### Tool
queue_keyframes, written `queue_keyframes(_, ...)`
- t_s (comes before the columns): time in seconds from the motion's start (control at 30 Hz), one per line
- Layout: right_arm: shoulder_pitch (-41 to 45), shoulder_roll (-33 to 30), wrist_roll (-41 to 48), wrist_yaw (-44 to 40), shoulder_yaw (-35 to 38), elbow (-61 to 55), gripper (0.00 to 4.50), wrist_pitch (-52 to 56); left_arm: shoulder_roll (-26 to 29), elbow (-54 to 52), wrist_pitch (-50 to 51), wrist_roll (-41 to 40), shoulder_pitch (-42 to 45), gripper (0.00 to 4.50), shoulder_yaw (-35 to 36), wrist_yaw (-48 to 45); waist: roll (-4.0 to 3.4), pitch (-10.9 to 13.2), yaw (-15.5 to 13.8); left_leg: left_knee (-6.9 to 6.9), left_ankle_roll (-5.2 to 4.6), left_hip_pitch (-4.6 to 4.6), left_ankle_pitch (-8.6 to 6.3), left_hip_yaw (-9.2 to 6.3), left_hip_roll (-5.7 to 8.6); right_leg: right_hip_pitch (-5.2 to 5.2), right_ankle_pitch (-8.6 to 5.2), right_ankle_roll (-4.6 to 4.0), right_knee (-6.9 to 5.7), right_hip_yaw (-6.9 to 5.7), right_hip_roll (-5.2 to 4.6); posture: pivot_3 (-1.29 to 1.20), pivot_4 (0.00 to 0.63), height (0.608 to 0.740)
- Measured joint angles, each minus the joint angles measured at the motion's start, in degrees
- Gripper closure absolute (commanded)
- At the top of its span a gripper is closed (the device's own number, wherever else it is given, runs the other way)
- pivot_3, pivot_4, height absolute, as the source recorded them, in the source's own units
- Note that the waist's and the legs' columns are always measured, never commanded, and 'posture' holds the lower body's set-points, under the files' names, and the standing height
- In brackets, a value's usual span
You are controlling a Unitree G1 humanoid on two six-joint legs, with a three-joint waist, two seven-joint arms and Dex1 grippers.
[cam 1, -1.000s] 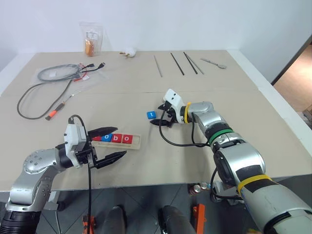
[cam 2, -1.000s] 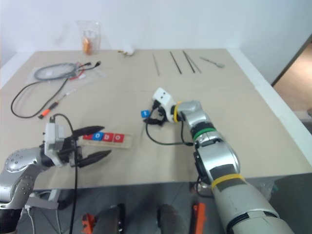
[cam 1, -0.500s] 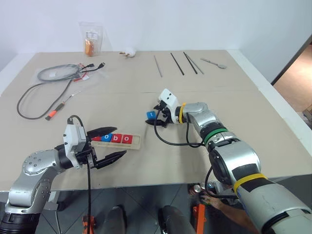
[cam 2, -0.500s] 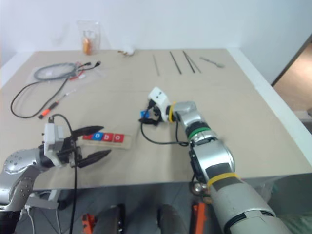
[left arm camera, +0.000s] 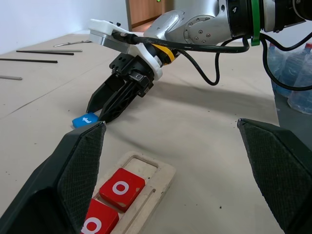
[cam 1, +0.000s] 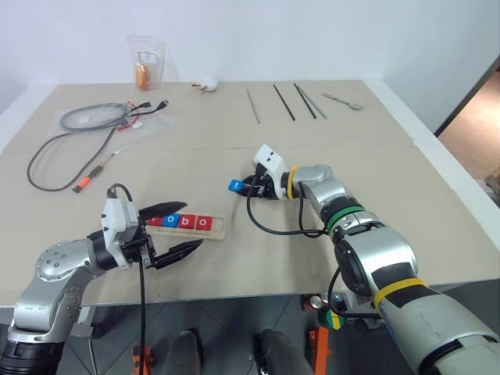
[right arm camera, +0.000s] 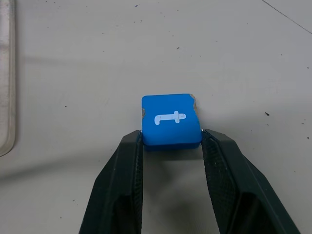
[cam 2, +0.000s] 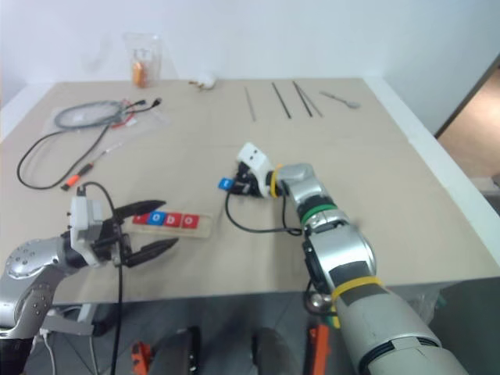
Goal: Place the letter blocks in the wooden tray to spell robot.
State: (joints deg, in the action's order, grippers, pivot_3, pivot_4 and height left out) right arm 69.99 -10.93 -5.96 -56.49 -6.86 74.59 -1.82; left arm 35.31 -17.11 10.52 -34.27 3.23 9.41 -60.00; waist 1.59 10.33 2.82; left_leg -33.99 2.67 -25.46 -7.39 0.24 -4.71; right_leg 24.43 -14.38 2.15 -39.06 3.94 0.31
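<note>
My right gripper pinches the small blue square "t" tile, light, stiff and likely slick, by opposite edges, mid-table, beyond the pale wooden tray's empty end.

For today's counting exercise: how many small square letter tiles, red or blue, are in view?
5. Four letter tiles sit in a row in the pale wooden tray; the blue t tile lies apart, gripped by the right gripper.

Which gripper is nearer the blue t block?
Right. The right gripper has its fingertips against both sides of the blue t block; the left gripper hovers open by the wooden tray.
</note>
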Motion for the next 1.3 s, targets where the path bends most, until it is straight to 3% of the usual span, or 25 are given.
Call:
queue_keyframes(0.3,-0.08,-1.96,0.05,-1.83,0.1,-0.19,3.33,0.57,0.06,0.0,0.0,0.0,-0.04,0.0,0.24,0.86,0.0,0.0,-0.01,0.0,0.0,0.0,0.0,0.0,0.0,0.0,0.02,0.03,0.0,0.0,-0.01,0.0,0.15,0.74)
queue_keyframes(0.47,-0.52,-5.29,0.42,-8.4,0.09,-3.78,3.33,1.54,2.7,0.45,-0.62,0.03,-3.87,0.0,3.34,-0.9,-0.01,0.01,0.07,0.02,0.0,0.02,0.0,0.0,-0.01,0.02,0.0,0.0,-0.01,-0.01,0.0,0.0,0.15,0.74)
queue_keyframes(0.63,-6.5,-7.09,1.81,-16.18,-2.2,-22.04,3.33,10.2,3.94,0.72,-0.67,-0.03,-6.8,0.0,4.53,-3.03,-0.01,0.01,-0.05,0.04,0.01,0.02,-0.01,0.0,-0.04,0.03,-0.13,-0.19,-0.01,-0.02,0.0,0.0,0.15,0.74)
queue_keyframes(0.93,-14.51,-8.12,3.63,-18.4,-9.54,-56.03,3.33,36.74,5.04,1.68,-1.67,0.02,-8.62,0.0,6.76,-5.51,-0.02,0.01,-0.09,0.02,0.02,0.03,-0.01,0.04,-0.06,0.09,-0.12,-0.28,-0.03,-0.04,-0.03,0.0,0.15,0.74)
queue_keyframes(1.3,-16.39,-10.04,5.92,-16.32,-15.97,-64.94,3.33,45.06,3.28,1.95,-2.1,0.53,-7.77,0.0,6.24,-3.97,0.0,0.0,-0.09,-0.04,0.03,0.03,-0.01,0.12,-0.05,0.11,-0.12,-0.27,-0.03,-0.02,-0.08,0.0,0.15,0.74)
